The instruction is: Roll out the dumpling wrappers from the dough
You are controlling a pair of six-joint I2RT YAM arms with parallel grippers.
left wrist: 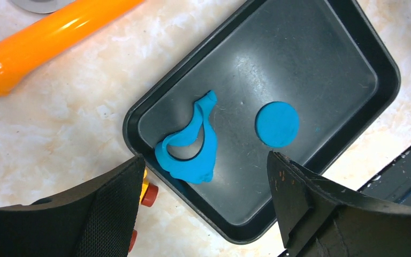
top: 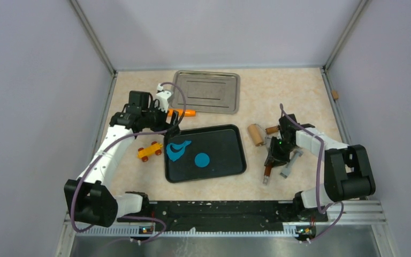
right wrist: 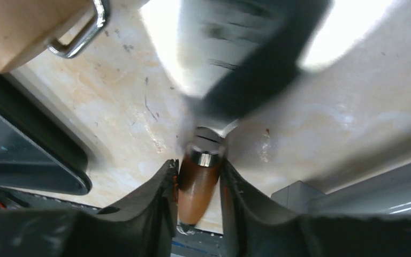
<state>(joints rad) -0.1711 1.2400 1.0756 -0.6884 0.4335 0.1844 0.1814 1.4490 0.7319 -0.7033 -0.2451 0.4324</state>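
A glossy black rectangular tray (top: 222,142) sits mid-frame on the mottled beige counter (top: 278,91) and holds both blue pieces. At its left is the dough (top: 177,150), a curled irregular strip looped around a hole. Apart to the right lies one dumpling wrapper (top: 202,159) — a flat, clean-edged disc. The left jaws stand wide apart over the tray's upper left corner; the right jaws clamp a brown wooden handle (right wrist: 195,187) with a metal collar.

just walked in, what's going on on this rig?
One round wrapper and the cut-out dough lie in the black tray. The left gripper hovers open over the tray's corner, holding nothing. The right gripper is clamped on a brown-handled tool on the table, right of the tray.
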